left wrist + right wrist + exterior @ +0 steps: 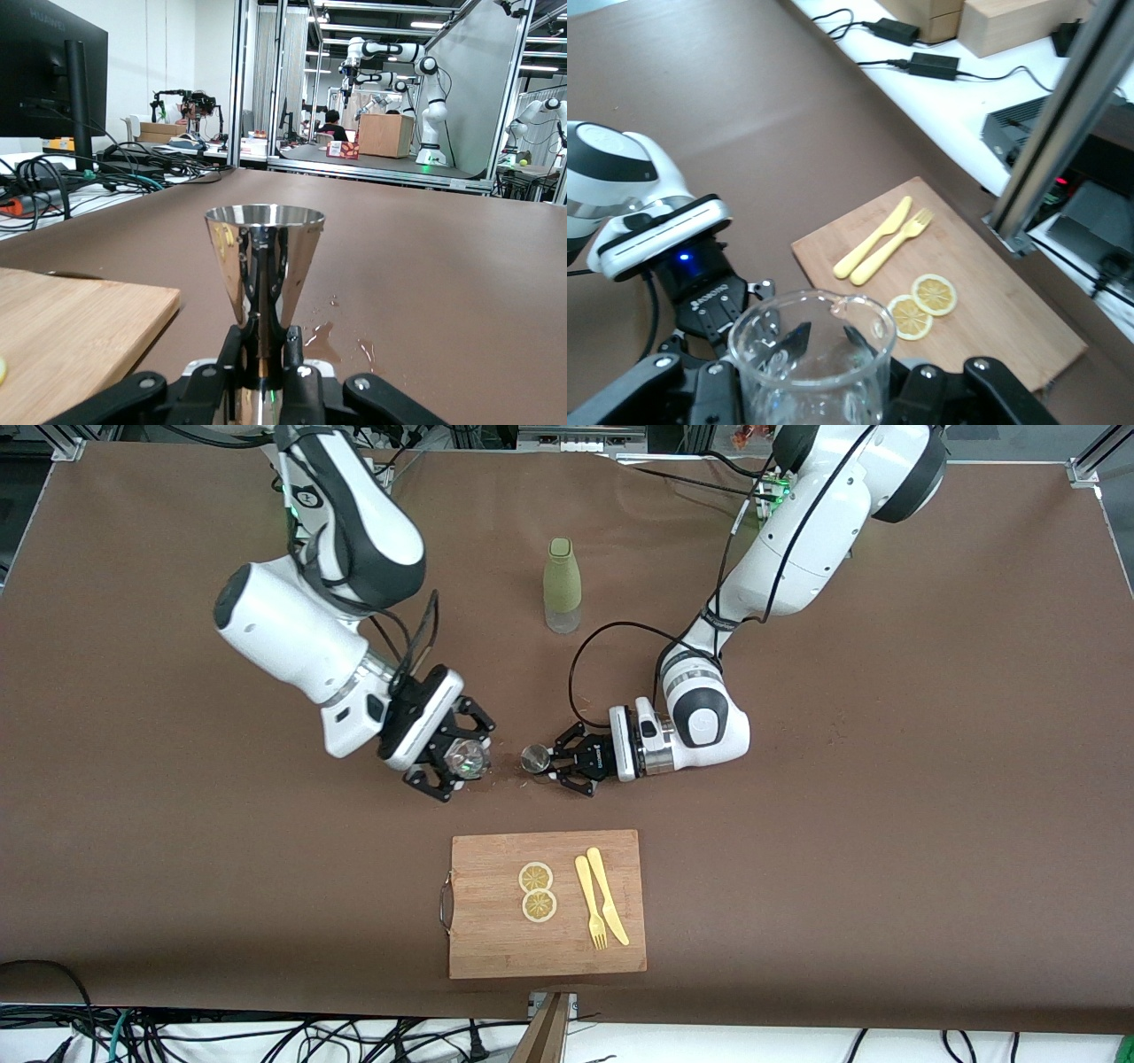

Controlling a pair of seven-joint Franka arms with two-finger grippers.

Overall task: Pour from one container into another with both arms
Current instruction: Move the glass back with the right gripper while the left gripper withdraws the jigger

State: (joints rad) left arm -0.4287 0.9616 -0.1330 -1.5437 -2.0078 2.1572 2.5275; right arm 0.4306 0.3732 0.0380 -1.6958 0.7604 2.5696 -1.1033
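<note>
Both arms are working over the brown table (886,779), between the green bottle (563,584) and the cutting board (547,903). Right arm (301,638) is coming in from the right arm's end, its gripper (456,766) clamped on a clear glass pitcher (811,354), which looks raised and tipped toward the middle of the table. Left arm (797,558) is reaching low, its gripper (554,766) closed around the waist of a steel jigger (264,257); the jigger is sitting upright, apparently at table level, mouth up. Pitcher and jigger are just beside each other, not touching, from what the front view is showing. My read: the pour is finished. There are wet splashes on the table by the jigger's base (332,336), so some liquid is already missing the cup. To do this step well: the spout (842,305) needs lining up over the jigger's rim before any tilt, since that mouth is narrow compared with the pitcher. Tilt should be slow and steady, with the left arm keeping the jigger dead level and firmly gripped. I can't tell how much liquid is in either vessel. On the board, nearer the front camera, two lemon slices (537,892) plus a yellow fork (591,903) and knife (607,895) are lying untouched and well clear of the pour.
</note>
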